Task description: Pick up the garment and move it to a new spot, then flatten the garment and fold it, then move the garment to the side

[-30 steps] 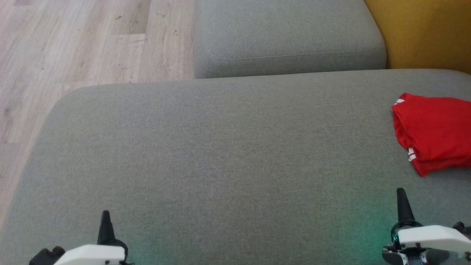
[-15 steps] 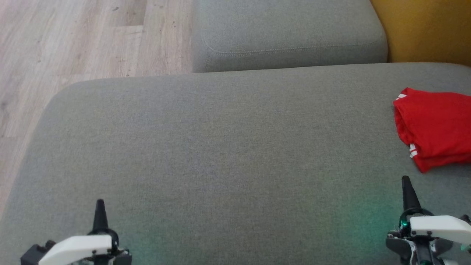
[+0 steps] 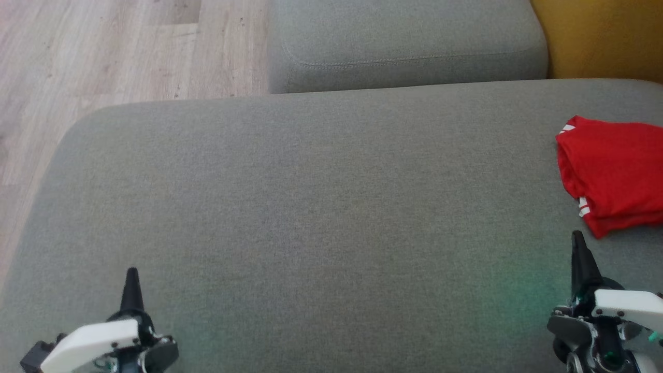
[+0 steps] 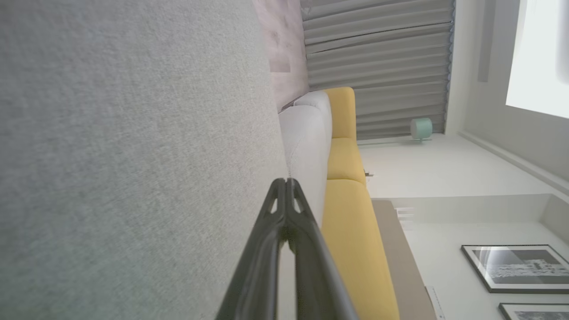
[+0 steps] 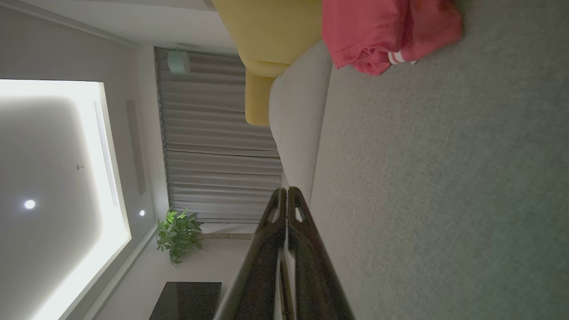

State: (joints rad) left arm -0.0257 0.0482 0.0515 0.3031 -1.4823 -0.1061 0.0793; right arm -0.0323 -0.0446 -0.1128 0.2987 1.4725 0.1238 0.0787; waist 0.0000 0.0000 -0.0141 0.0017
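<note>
The garment (image 3: 614,173) is a red piece with white stripes, lying folded in a small stack at the right edge of the grey cushion (image 3: 311,207). It also appears at the top of the right wrist view as the red garment (image 5: 382,33). My right gripper (image 3: 578,239) is shut and empty, its tip just short of the garment's near corner. My left gripper (image 3: 131,274) is shut and empty at the lower left, far from the garment. In the wrist views the left gripper (image 4: 286,182) and right gripper (image 5: 284,192) both show fingertips pressed together.
A second grey cushion (image 3: 404,41) lies beyond the first. A yellow cushion (image 3: 601,36) stands at the top right. Wood floor (image 3: 103,52) runs along the left and far left. The broad middle of the near cushion is bare fabric.
The head view has shifted, so the cushions sit higher in the picture. Both grippers reach a little farther up the frame. The garment lies as it did.
</note>
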